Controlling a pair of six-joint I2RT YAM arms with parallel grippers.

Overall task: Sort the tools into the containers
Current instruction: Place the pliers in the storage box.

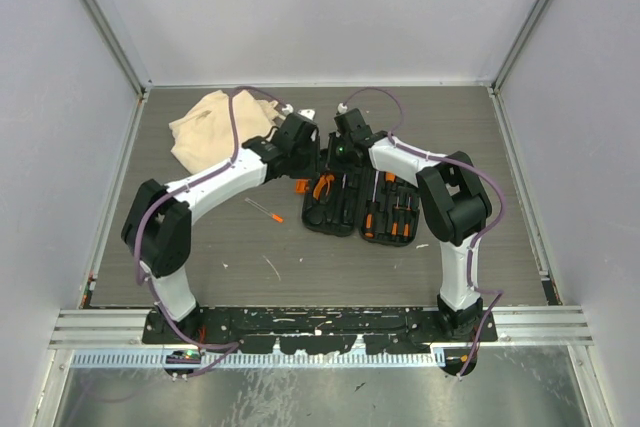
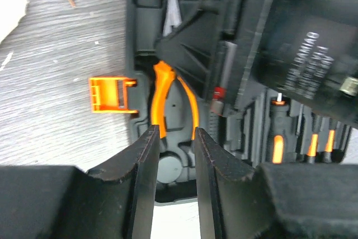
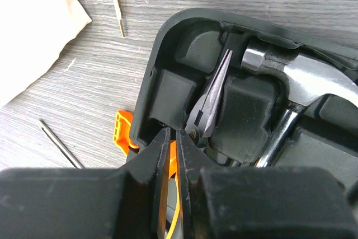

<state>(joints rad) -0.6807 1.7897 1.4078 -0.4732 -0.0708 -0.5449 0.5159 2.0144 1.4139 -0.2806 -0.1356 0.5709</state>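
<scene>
The orange-and-black-handled pliers (image 2: 160, 99) lie in their moulded recess in the left half of the open black hard plastic tool case (image 3: 168, 88). Their steel nose points far, and they sit just left of the steel claw hammer (image 3: 313, 82). My right claw (image 3: 174, 135) is pinched nearly shut on one orange handle just below the pivot, I judge to press the pliers down until they seat. My left claw (image 2: 174, 138) hovers well above the pliers with its jaws partly apart, not yet around the handles.

The case's orange latch (image 2: 112, 94) juts out over the grey wood-grain counter (image 1: 250, 257) on the left. Orange-handled screwdrivers (image 1: 390, 217) fill the right half of the case, and one thin loose tool with an orange end (image 1: 268, 212) lies on the counter left of it. The soft beige cloth bag (image 1: 215, 127) sits far left, well apart.

From above, both claws cover the far end of the case. In the right wrist view my own fingers hide most of the pliers' handles, and the hammer's handle is cut off.
</scene>
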